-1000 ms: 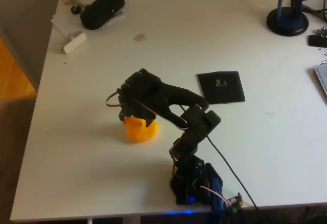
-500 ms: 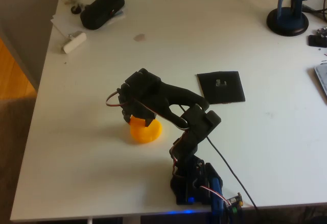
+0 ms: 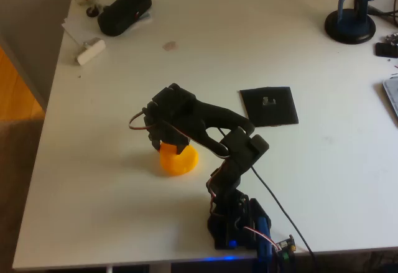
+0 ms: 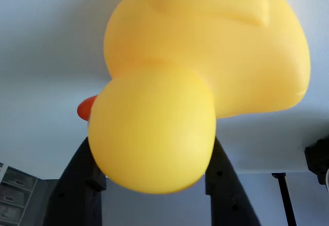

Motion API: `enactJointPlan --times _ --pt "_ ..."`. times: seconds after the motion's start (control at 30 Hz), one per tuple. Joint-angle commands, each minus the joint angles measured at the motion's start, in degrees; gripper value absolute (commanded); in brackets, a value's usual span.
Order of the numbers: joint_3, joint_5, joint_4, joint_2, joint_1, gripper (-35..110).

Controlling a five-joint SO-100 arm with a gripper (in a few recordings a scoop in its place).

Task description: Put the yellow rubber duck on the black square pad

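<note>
Duck (image 3: 178, 159): orange-yellow rubber toy with a round head over a wider body; in the wrist view (image 4: 205, 76) it looms close, a small reddish beak poking out at the left of the head.
Duck position: on the white tabletop (image 3: 112, 130), left of centre in the overhead view, its top partly hidden.
Pad (image 3: 268, 106): thin, flat, matte black square with a small pale mark near its upper middle.
Pad position: flat on the tabletop, up and to the right of the duck, well apart from it.
</note>
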Motion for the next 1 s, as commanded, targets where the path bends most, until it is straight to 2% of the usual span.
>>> enactJointPlan --times 0.0,0.6,0.97 --pt "-1.41 -0.62 -0.18 1.14 -1.93 11" --pt "-13.36 -0.79 0.62 1.32 -0.70 11" --pt "-22.15 -1.32 0.62 1.32 26.46 11"
